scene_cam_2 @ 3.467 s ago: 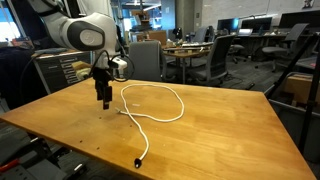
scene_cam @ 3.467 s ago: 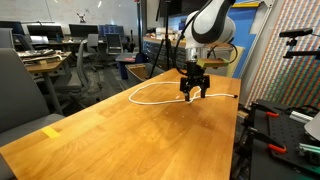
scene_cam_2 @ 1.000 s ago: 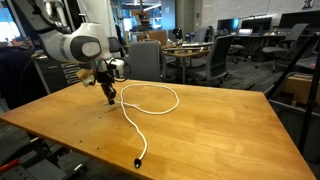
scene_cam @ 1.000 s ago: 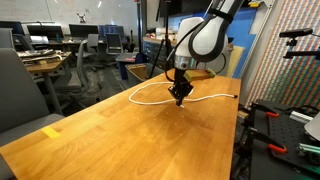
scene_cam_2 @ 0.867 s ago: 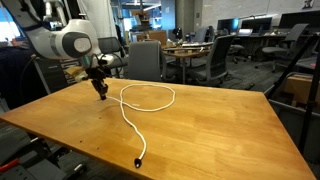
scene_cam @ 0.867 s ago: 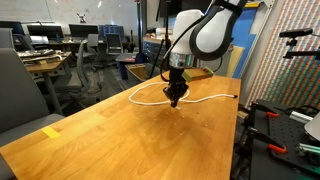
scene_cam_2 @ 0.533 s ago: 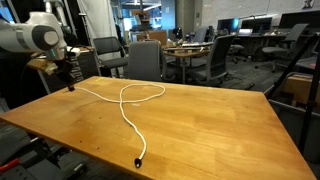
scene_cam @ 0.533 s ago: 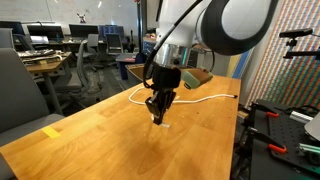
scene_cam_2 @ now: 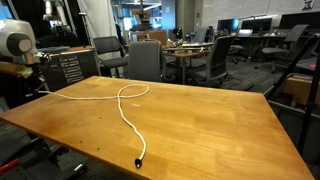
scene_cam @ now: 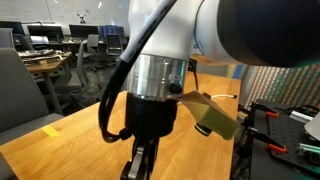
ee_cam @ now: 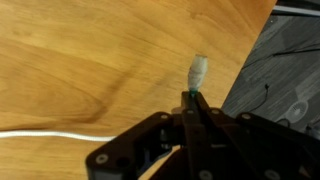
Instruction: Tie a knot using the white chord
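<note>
The white chord [scene_cam_2: 128,118] lies on the wooden table [scene_cam_2: 220,130]. From the far left it runs to a small flattened loop [scene_cam_2: 137,88] that crosses itself, then trails down to a dark tip [scene_cam_2: 138,162] near the front edge. My gripper [scene_cam_2: 40,86] is at the table's left edge. The wrist view shows my gripper [ee_cam: 193,97] shut on the chord's end, a short white stub [ee_cam: 199,71] poking out past the fingertips. More chord [ee_cam: 40,133] trails off at the lower left. In an exterior view the arm fills the frame, the gripper [scene_cam: 140,162] pointing down.
The table's edge and the dark floor [ee_cam: 285,70] lie right beside the gripper in the wrist view. Office chairs [scene_cam_2: 145,60] and desks stand behind the table. A yellow tape mark [scene_cam: 50,131] sits near one table edge. Equipment on a rack [scene_cam: 285,110] stands off one side.
My gripper has carried the chord's end across the table to its edge. The wide loop has been pulled flat and small, and the chord still bends down to its tip.
</note>
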`<act>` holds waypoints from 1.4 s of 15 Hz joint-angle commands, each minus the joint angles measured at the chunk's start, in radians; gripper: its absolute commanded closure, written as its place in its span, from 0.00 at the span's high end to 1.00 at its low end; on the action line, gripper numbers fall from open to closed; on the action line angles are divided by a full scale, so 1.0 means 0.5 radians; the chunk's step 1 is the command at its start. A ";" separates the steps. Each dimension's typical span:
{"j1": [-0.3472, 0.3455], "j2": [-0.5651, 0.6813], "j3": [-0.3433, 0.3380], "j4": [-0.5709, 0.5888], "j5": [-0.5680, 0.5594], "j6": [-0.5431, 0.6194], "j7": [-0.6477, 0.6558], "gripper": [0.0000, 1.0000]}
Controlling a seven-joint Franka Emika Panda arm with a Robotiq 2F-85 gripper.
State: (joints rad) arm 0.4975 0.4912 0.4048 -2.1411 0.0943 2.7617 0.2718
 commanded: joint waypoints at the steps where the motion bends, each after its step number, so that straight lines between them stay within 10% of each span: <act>1: -0.030 0.018 -0.153 0.095 -0.127 -0.193 -0.181 0.05; 7: -0.068 -0.345 -0.698 -0.050 -0.833 -0.200 -0.135 0.05; 13: -0.387 -0.377 -0.938 -0.032 -1.370 0.046 -0.235 0.06; 21: -0.839 0.039 -0.654 0.027 -0.812 0.488 -0.686 0.06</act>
State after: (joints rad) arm 0.1440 0.4494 -0.0014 -2.1642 -0.4255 2.9627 0.0242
